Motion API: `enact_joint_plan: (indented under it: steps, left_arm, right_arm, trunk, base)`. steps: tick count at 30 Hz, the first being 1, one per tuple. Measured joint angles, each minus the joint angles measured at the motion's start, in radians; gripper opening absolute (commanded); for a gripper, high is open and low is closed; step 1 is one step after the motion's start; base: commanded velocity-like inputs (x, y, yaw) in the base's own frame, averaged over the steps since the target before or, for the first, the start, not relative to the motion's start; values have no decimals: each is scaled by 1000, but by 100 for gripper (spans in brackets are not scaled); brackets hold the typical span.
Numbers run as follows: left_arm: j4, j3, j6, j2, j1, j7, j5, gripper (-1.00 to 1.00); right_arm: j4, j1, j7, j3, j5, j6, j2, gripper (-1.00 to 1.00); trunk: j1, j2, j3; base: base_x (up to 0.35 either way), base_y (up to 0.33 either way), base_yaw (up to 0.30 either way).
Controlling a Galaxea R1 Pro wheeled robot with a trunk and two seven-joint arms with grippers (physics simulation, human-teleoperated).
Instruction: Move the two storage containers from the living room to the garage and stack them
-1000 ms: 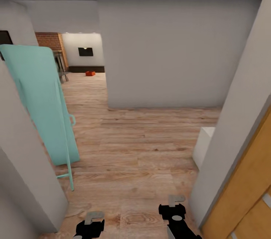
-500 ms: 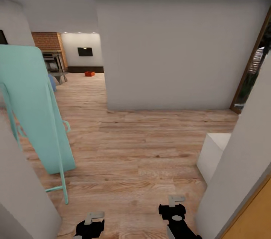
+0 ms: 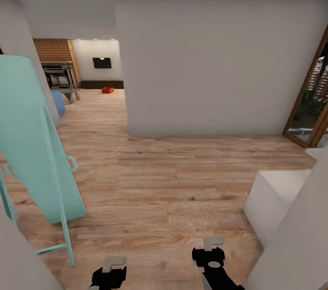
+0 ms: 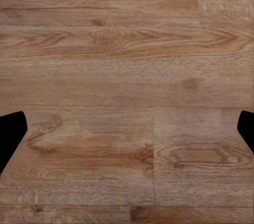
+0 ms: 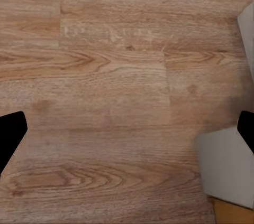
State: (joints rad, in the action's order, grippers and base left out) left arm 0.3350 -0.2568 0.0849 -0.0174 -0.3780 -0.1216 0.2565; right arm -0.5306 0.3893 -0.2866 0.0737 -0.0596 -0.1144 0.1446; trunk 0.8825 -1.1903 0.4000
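**Transit to the living room: fetch step, nothing in hand yet**

You are in a hallway on light wood-plank floor (image 3: 159,176), with a grey partition wall (image 3: 209,62) straight ahead and an opening to its left. Through that opening you see the living room: brick fireplace (image 3: 53,50), wall TV (image 3: 102,63), long dark low cabinet (image 3: 102,84). One orange-red storage container (image 3: 108,90) sits on the planks just in front of that cabinet, far from you. The second container cannot be made out from here.

Left end effector (image 3: 108,271): low at the frame's bottom edge; its wrist camera looks down on bare planks with the dark fingertips (image 4: 10,134) at opposite edges, so spread and empty. Right end effector (image 3: 208,253): likewise spread, nothing between the fingertips (image 5: 10,131), planks and a white box (image 5: 225,166) beneath.

Judgement: you are at the approach step, with no pick-up made.

Next move calls for steering left of the partition wall and through the opening. Keep clear of the turquoise leaning frame (image 3: 32,144) at your left and the white box (image 3: 275,196) at your right. Then close on the container.
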Motion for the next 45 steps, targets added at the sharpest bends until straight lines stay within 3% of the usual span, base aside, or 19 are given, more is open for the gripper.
enact_joint_plan:
  steps: [45]
  left_arm:
    - [0, 0, 0, -1, 0, 0, 0, 100]
  right_arm:
    - [0, 0, 0, 1, 0, 0, 0, 100]
  trunk:
    - [0, 0, 0]
  base:
    - [335, 0, 0]
